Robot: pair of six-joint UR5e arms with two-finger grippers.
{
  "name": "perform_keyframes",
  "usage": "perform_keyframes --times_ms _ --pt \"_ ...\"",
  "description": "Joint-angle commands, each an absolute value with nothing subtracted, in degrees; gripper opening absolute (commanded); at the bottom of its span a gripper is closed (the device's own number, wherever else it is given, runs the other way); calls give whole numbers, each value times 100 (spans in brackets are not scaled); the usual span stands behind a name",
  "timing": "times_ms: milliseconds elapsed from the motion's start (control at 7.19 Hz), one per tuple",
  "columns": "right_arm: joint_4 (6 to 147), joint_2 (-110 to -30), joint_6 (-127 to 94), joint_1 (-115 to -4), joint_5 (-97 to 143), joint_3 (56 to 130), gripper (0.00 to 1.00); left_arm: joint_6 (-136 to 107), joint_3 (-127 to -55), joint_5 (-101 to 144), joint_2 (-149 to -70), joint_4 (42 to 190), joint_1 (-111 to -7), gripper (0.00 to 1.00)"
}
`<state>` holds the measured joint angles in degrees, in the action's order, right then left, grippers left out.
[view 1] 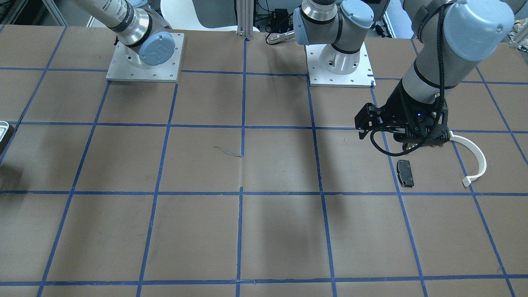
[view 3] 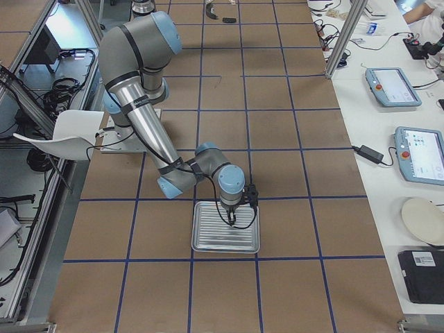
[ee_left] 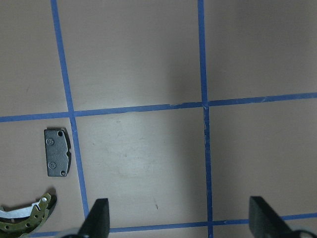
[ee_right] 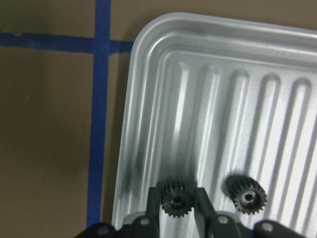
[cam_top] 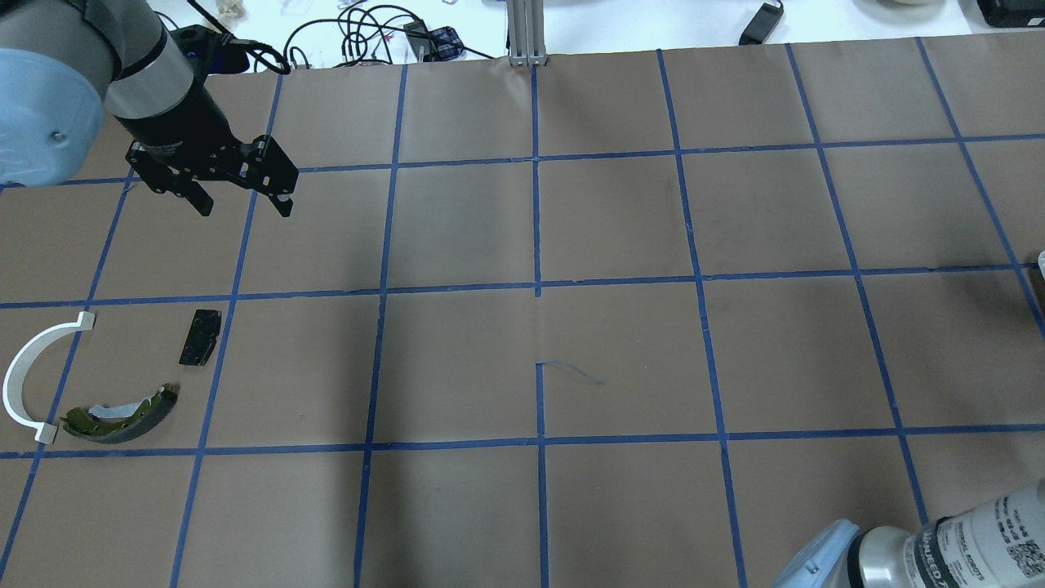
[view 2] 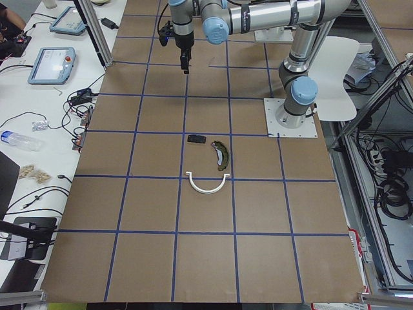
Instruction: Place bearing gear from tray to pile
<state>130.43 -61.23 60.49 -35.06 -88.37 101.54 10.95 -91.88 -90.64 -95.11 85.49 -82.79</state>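
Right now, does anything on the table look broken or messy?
Only one small thing: the brown paper table cover has a little curved scuff or tear near its middle, beside a blue tape line. The ribbed silver tray looks undamaged.

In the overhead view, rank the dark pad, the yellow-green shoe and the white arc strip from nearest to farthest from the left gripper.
From the left gripper:
1. dark pad, just below it in the view.
2. yellow-green shoe, lower and further left.
3. white arc strip, at the far left edge; only its upper tip rivals the shoe.
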Motion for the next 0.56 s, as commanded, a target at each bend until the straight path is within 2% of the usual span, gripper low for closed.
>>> perform_keyframes --times_ms 0,139,278,417 --pt "13034 -6108 6056 -3507 -8833 10160 26 1090 -9185 -9062 -9519 8490 -8288 100" --pt "13043 -6143 6064 -3507 -8842 10151 11 1090 -9185 -9062 -9519 8490 -8288 100" --pt "13043 -6170 6056 -3516 -8859 10143 3 1099 -9185 -9062 -9527 8473 -8288 100" --pt "13034 -6327 6003 -3559 -8851 10151 3 1099 -9176 -9062 -9519 8464 -8279 100"
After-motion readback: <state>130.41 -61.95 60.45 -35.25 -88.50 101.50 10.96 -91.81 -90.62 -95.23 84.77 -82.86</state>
